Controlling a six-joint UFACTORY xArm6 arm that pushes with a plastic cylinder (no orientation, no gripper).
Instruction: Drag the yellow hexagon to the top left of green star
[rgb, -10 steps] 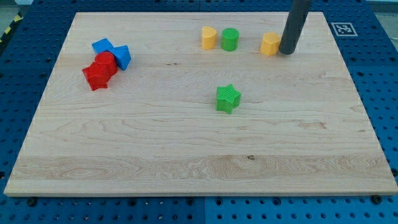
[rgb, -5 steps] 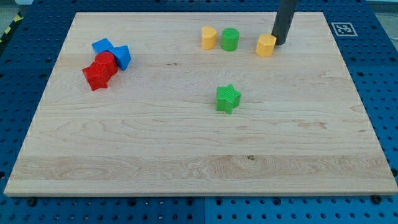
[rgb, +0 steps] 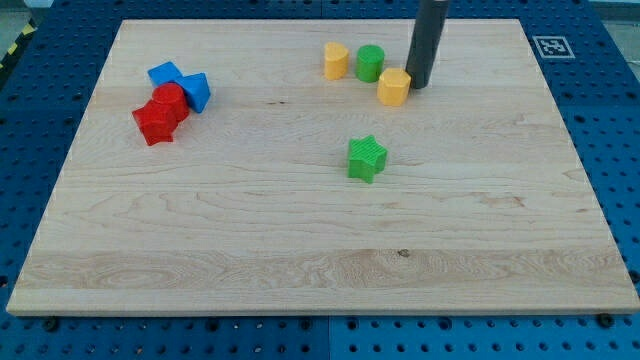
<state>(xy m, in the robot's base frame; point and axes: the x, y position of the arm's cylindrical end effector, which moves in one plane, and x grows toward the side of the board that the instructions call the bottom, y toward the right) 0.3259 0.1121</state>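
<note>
Wooden board (rgb: 300, 250), 2 yellow blocks, 2 green, 2 blue, 2 red, tool tip (rgb: 419, 84) touching yellow hexagon (rgb: 394, 87), gripping nothing

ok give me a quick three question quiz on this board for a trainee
1. True or false: my tip sits at the view's right of the yellow hexagon.
2. Which block lies nearest the view's bottom? A) green star B) green cylinder C) red block
3. Fill in: the blue blocks and red blocks cluster at the view's ____ side.

Key: 1 true; 2 A; 3 left
</note>
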